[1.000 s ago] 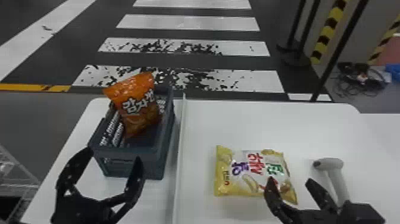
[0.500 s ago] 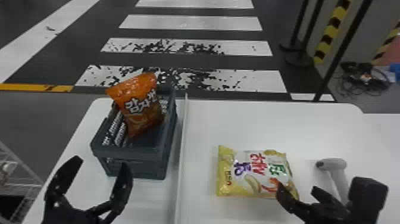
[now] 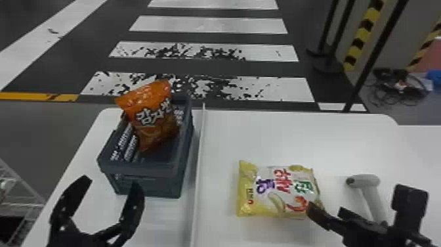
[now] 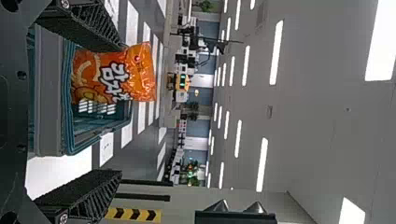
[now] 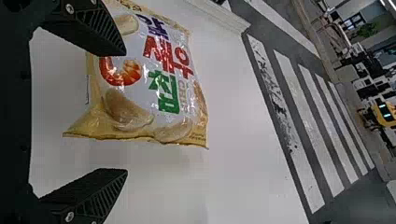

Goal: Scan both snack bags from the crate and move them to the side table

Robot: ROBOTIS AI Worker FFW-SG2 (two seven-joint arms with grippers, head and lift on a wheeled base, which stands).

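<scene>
Drawn back and leftward since a second ago, our left end effector [image 3: 111, 182] now hangs near the front of the crate [image 3: 144, 193], on the side of the desk [image 3: 341, 141] nearer to us. Our right end effector [image 3: 325, 207] has shifted to the right over that same second, toward the scanner [image 3: 364, 180]. Both snack bags have stayed where we saw them.

We have the left end effector [image 4: 123, 109] spread wide, with an open gap between its two ribbed fingers and nothing pinched. From its wrist, we see the orange snack bag [image 4: 135, 70] in the crate beyond them. The right end effector [image 5: 126, 112] is spread too, and we are not pinching anything with it. One of its fingers overlaps part of the yellow snack bag [image 3: 279, 193] in our wrist view, but we cannot tell whether the two touch.

Our orange bag stands tilted in the crate, its top poking out above the rim. Our crate sits on the left part of the desk, beside the raised white strip [image 3: 198, 170]. Across that strip, we have the yellow bag lying flat on the desk, printed face up. Our scanner is just to the right of the yellow bag, partly hidden behind our right arm.
</scene>
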